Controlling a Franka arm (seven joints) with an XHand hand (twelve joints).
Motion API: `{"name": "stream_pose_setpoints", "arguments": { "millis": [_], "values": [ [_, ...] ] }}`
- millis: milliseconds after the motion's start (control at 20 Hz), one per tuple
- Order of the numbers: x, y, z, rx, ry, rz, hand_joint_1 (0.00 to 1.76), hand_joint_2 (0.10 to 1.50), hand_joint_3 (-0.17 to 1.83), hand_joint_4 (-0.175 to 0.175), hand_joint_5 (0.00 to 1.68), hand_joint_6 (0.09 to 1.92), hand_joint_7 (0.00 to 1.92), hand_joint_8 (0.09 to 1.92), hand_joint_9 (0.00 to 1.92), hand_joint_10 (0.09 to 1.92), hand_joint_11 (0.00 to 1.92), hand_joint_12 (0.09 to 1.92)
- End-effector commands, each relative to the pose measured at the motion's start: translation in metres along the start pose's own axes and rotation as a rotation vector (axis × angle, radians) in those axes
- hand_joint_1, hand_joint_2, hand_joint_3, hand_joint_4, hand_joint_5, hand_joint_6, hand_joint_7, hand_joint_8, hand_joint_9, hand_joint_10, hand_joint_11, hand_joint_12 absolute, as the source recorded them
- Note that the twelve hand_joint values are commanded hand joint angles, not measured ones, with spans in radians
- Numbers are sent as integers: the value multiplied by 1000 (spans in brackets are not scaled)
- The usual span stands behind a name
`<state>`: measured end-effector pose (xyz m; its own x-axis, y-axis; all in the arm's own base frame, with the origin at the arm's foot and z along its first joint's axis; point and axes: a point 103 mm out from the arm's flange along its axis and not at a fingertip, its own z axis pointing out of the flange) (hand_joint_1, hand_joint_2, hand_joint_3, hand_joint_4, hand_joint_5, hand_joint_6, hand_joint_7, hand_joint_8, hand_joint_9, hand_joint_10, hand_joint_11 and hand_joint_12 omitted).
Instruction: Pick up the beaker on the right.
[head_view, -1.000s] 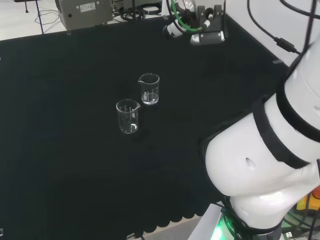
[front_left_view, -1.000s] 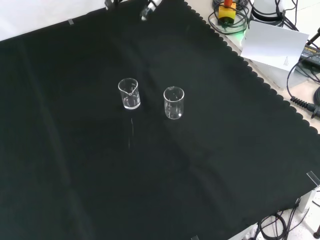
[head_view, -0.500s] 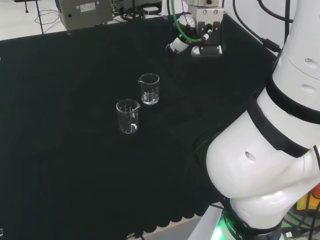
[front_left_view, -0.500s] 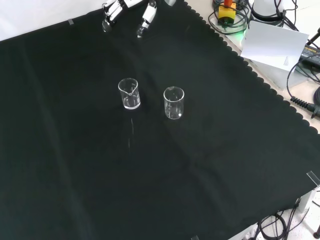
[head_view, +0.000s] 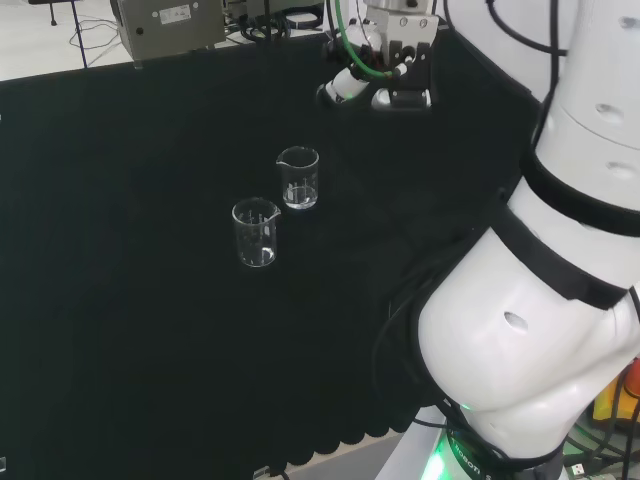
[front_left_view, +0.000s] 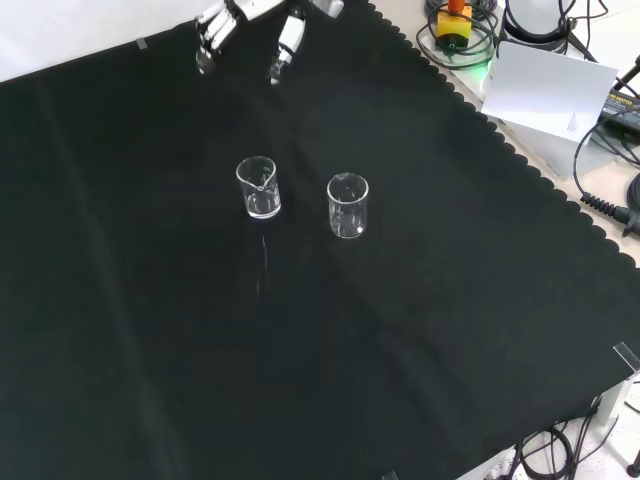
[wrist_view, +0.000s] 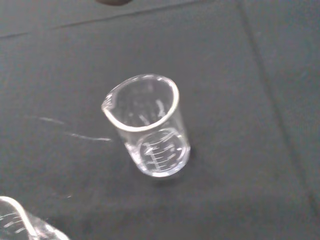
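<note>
Item one: the surface (front_left_view: 150, 350), covered in black cloth with a scalloped edge, as I see it from my station.

Item two: two clear glass beakers, both upright on the cloth and apart from each other. In the front view I log the beaker on the right (front_left_view: 347, 206) and the beaker on the left (front_left_view: 258, 187), side by side. In the head view they stand one behind the other: the farther beaker (head_view: 299, 178) sits up and to the right of the nearer beaker (head_view: 255, 232). Each has a pouring lip. I cannot tell whether either holds liquid.

Item three: the hand (front_left_view: 225, 18), entering at the top of the front view, above the left beaker and well apart from both. Its fingers (front_left_view: 283, 45) hang straight and spread, holding nothing. In the head view it (head_view: 345, 85) hovers beyond the farther beaker.

Item four: wrist view. One beaker (wrist_view: 148, 127) stands whole at centre; the rim of a second (wrist_view: 17, 220) shows at the edge.

Item five: the arm's white links (head_view: 540, 310) at the right of the head view.
</note>
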<state>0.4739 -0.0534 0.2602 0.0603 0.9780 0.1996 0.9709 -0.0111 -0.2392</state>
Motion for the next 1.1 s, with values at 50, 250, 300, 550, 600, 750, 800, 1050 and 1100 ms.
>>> {"name": "stream_pose_setpoints", "arguments": {
  "millis": [50, 250, 300, 550, 600, 750, 800, 1050, 1100],
  "values": [
    [-45, 40, 60, 41, 197, -53, 848, 954, -175, -39, 526, 87, 198, 649, 377, 687, 58, 1422],
    [-51, 43, 71, 46, 204, -71, 850, 943, -175, -39, 533, 87, 211, 655, 390, 686, 65, 1419],
    [-51, 43, 74, 46, 208, -76, 851, 940, -175, -39, 534, 87, 215, 657, 393, 686, 67, 1418],
    [-50, 43, 87, 44, 225, -112, 843, 922, -175, -40, 538, 87, 247, 668, 416, 686, 75, 1416],
    [-48, 43, 88, 47, 232, -118, 842, 920, -175, -40, 539, 87, 254, 671, 421, 685, 77, 1416],
    [-47, 43, 96, 54, 238, -144, 837, 915, -175, -39, 539, 87, 264, 673, 429, 683, 79, 1415],
    [-48, 43, 98, 56, 252, -149, 835, 912, -175, -39, 538, 87, 266, 673, 431, 682, 80, 1414],
    [-54, 44, 110, 71, 278, -201, 825, 894, -175, -35, 518, 87, 266, 671, 439, 674, 83, 1413],
    [-53, 46, 112, 75, 280, -210, 824, 891, -175, -35, 512, 87, 264, 670, 437, 671, 83, 1412]
  ]
}}
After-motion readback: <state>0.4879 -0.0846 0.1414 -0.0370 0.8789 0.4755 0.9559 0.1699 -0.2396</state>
